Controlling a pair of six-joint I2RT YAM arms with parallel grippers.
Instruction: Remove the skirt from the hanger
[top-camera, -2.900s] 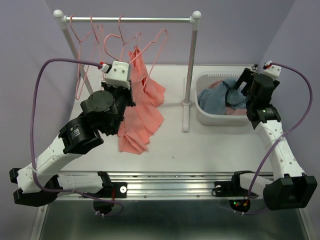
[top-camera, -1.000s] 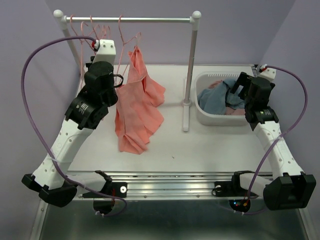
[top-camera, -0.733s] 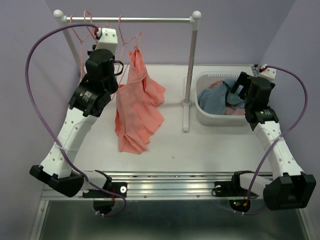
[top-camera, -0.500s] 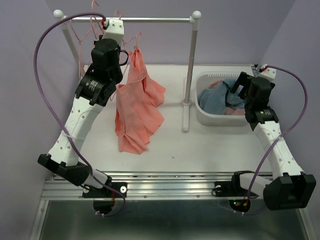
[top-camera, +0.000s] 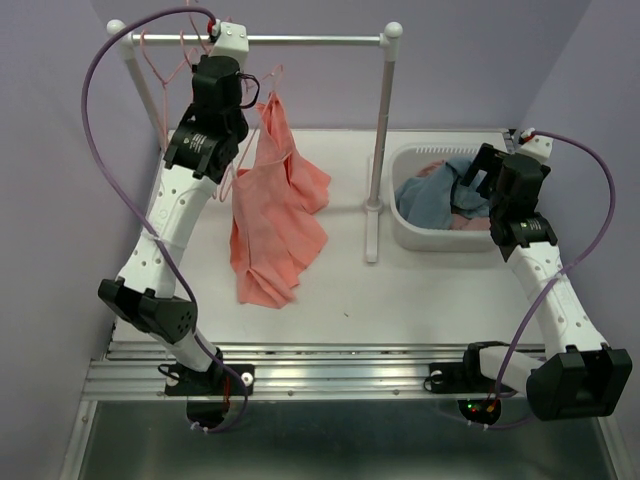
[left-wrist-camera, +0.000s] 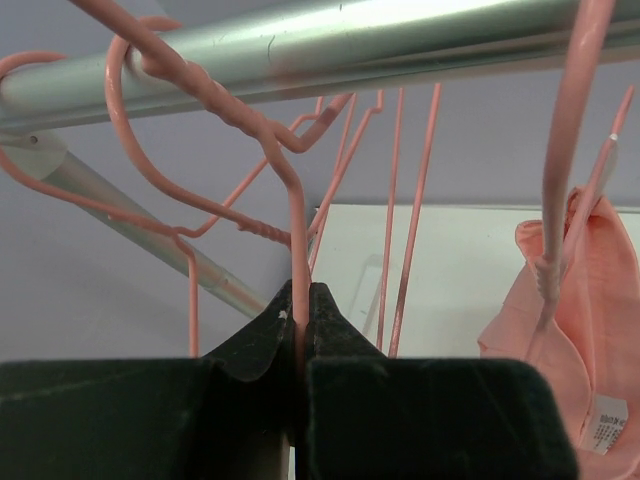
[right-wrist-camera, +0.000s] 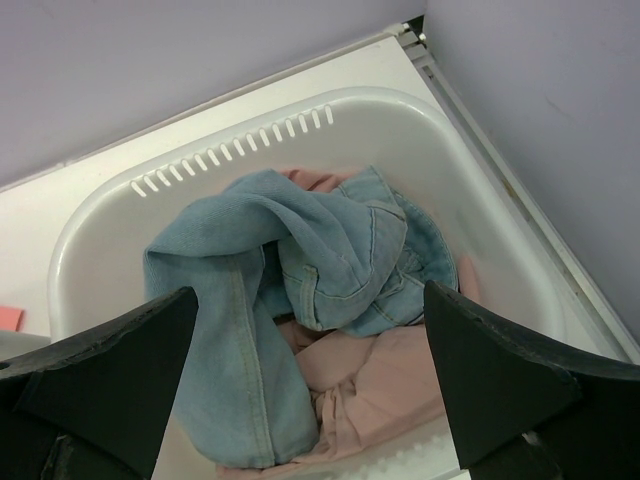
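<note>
Stretched steeply up to the clothes rail (top-camera: 320, 40) with the left arm (top-camera: 165, 230), left gripper (left-wrist-camera: 300, 312) pinched tight on a pink wire hanger (left-wrist-camera: 297, 230). Just right, coral skirt (top-camera: 272, 210) draped from near the rail down onto the table (top-camera: 420, 280), its top attachment hard to make out, white tag (left-wrist-camera: 607, 425) print unreadable. Far right, poised over the laundry basket (right-wrist-camera: 380, 105) of denim (right-wrist-camera: 300, 250) with the right gripper (right-wrist-camera: 310, 300) spread wide.

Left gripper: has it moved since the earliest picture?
Yes. The left gripper moved level from beside the skirt to the rail, shut on a hanger.
</note>
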